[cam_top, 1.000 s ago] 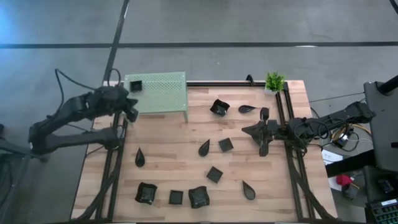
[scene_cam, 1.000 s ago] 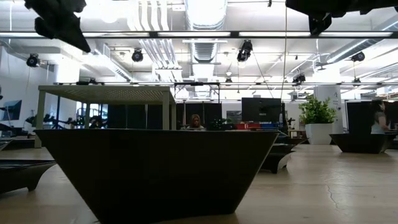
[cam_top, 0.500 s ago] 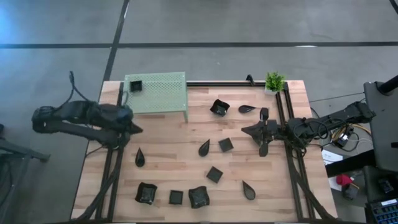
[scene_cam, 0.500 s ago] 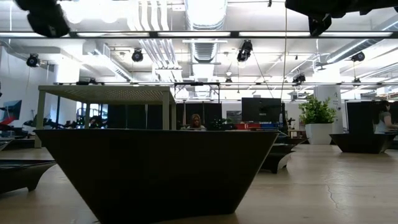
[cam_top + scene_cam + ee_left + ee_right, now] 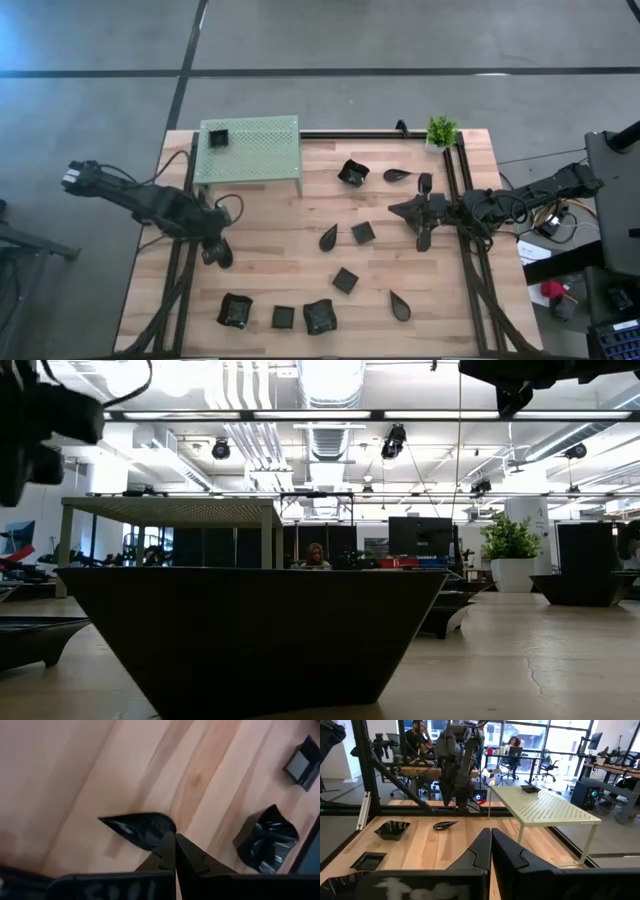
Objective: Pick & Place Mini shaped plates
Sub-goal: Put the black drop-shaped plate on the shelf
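Note:
Several tiny black plates, square and leaf-shaped, lie on the wooden table [image 5: 290,215]. One square plate [image 5: 219,137] sits on top of the green mesh stand [image 5: 255,150]. My left gripper [image 5: 174,841] is shut and hangs over the table's left part. Its tips are well above a leaf-shaped plate [image 5: 137,826], which lies flat on the wood. In the high view the left gripper [image 5: 215,250] covers that plate. My right gripper [image 5: 421,225] is shut and waits at the table's right side, apart from every plate. My left gripper comes down from above with its shut fingertips [image 5: 167,845] still well above the leaf plate. The fingers do not touch the plate. The plate lies flat on the table.
Near the left gripper lie a crumpled-looking plate [image 5: 267,840] and a square one [image 5: 302,762] by the near edge. More plates [image 5: 345,280] dot the table's middle. A small potted plant [image 5: 441,131] stands at the far right corner. Black rails [image 5: 185,270] run along both sides.
My left gripper has moved from beside the green stand's left end toward the near edge and down, ending over the leaf plate on the table's left. The plates and the right arm have stayed still.

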Available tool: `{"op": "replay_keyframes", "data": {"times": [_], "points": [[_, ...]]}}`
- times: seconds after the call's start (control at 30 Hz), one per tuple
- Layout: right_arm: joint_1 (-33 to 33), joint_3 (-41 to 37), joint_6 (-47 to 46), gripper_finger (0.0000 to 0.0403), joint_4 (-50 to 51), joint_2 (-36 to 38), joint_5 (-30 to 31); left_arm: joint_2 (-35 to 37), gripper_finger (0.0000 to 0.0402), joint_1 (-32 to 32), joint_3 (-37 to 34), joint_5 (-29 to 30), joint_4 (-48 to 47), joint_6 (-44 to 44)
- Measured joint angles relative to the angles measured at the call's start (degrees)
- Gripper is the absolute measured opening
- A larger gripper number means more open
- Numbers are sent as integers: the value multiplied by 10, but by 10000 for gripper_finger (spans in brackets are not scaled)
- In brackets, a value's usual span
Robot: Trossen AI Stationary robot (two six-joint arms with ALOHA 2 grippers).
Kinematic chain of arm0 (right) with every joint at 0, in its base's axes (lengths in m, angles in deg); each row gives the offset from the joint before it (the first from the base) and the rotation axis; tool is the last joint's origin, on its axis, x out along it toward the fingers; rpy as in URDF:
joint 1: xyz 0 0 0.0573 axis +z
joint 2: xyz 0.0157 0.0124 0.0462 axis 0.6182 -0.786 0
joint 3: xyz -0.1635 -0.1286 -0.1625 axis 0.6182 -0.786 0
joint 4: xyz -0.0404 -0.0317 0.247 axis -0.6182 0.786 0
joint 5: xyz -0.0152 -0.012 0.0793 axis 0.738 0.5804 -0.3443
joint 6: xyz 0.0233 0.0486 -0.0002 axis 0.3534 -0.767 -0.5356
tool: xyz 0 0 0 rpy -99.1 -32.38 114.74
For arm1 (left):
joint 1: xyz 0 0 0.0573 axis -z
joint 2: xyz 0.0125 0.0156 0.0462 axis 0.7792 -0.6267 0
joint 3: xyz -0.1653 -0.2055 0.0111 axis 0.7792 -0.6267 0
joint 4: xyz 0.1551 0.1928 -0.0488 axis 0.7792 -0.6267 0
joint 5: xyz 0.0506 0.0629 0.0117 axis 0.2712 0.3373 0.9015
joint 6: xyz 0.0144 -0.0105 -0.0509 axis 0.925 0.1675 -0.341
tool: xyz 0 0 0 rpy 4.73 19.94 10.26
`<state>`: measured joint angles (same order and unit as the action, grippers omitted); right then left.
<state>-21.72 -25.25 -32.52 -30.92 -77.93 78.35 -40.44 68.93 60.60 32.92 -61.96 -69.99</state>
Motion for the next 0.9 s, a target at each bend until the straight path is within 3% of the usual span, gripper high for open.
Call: {"op": "replay_keyframes", "data": {"times": [0.63,0.9], "points": [[0,-1,-2,8,-1,0,0,-26,3,0,-18,0,-1,-112],[0,-1,-5,8,-1,0,0,-53,63,0,-18,8,-1,-111]]}}
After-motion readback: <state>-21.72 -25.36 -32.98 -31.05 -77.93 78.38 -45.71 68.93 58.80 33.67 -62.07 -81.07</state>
